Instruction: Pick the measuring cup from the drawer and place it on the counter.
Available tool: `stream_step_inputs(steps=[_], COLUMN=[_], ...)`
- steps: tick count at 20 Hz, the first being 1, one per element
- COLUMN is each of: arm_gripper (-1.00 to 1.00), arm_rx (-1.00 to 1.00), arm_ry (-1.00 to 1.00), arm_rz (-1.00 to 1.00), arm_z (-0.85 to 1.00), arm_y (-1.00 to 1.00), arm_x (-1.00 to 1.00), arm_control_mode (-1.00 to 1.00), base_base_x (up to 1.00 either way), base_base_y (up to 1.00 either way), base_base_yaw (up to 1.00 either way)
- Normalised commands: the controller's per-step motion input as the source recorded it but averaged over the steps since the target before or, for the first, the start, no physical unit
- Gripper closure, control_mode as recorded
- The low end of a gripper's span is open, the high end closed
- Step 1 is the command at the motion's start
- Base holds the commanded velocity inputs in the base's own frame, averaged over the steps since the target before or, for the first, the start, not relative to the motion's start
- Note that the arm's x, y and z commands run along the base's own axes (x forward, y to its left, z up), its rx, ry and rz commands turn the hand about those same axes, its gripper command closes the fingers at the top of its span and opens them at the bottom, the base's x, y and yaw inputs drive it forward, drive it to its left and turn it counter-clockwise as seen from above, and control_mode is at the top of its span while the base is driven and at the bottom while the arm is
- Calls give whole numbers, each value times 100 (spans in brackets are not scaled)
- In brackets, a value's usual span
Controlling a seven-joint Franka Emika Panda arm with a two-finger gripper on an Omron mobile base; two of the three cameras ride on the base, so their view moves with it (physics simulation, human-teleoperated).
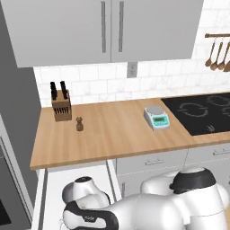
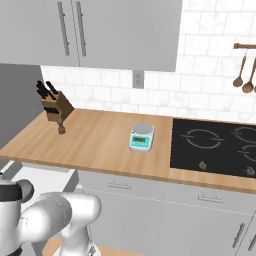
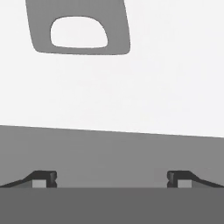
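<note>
The drawer (image 1: 53,191) stands pulled out at the lower left, its white interior showing below the counter (image 1: 117,132), and my arm bends down into it. In the hand view a flat grey metallic piece with a rounded hole, which looks like the measuring cup's handle (image 3: 119,30), lies on the white drawer floor (image 3: 166,78) at the top left. The cup's bowl is out of view. My gripper (image 3: 112,179) hangs above the floor, open, its fingertips (image 3: 43,178) wide apart with nothing between them. The handle lies ahead of the fingers and apart from them.
On the counter (image 2: 95,142) stand a knife block (image 1: 61,108), a small brown pepper mill (image 1: 80,124) and a kitchen scale (image 1: 157,117). The black cooktop (image 1: 202,112) lies to the right, with wooden utensils (image 1: 218,54) hanging above it. Grey wall cabinets (image 1: 108,31) hang overhead.
</note>
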Motion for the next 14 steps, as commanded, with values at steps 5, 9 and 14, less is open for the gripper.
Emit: stream_step_inputs(steps=[5,9,14], arm_gripper=[-100,-100,-100], arm_rx=[0,0,-14], arm_ry=[0,0,0], arm_rz=[-5,-3,-4], arm_z=[44,49,5], arm_y=[9,28,23], arm_x=[35,60,31], arm_control_mode=[-100,-100,-100], base_base_x=[0,0,0], base_base_y=[0,0,0], base_base_yaw=[0,0,0])
